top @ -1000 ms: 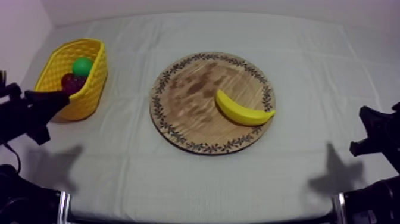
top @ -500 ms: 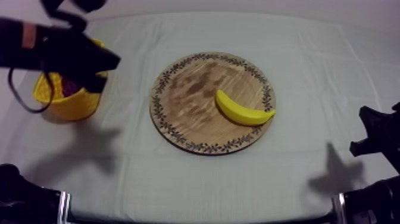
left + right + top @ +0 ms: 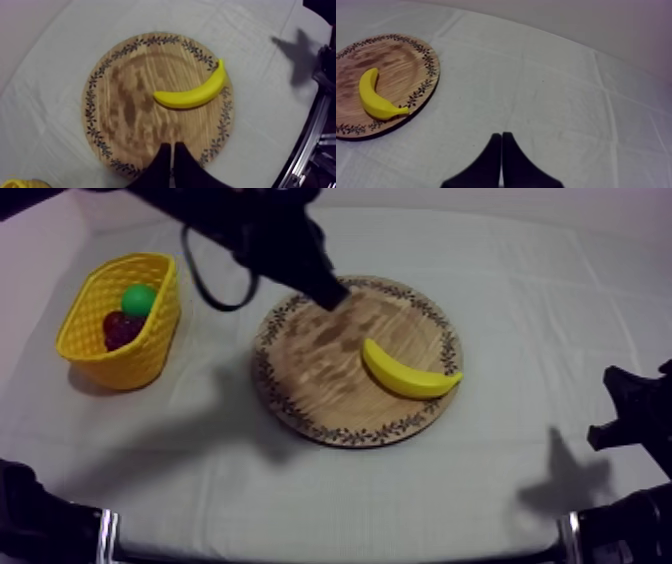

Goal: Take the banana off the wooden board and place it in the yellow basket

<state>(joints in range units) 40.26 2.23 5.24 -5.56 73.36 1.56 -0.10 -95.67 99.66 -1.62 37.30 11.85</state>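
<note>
The cloth is looking the same as a second ago, nothing sliding around on it. The big change is the left arm. A second ago it was sitting low at its own side, half a second ago it was up over the basket, and now it's reaching in from the upper left across the table. The board is sitting mid-table where it was. The basket is standing well off to the board's left, also unmoved.

The banana is lying on the board, on the half away from the basket, with one tip reaching the patterned rim. It hasn't budged.

The left gripper is now hanging over the board's far-left rim, still apart from the banana. From its wrist camera, the left gripper is showing its fingers pressed together into a narrow wedge, so it's closed with nothing in it. It's pointing across the board at the banana.

The right gripper is staying put over bare cloth, also closed on nothing, with the board and banana well off.

In the basket, a green fruit and a dark red one are sitting as before.
</note>
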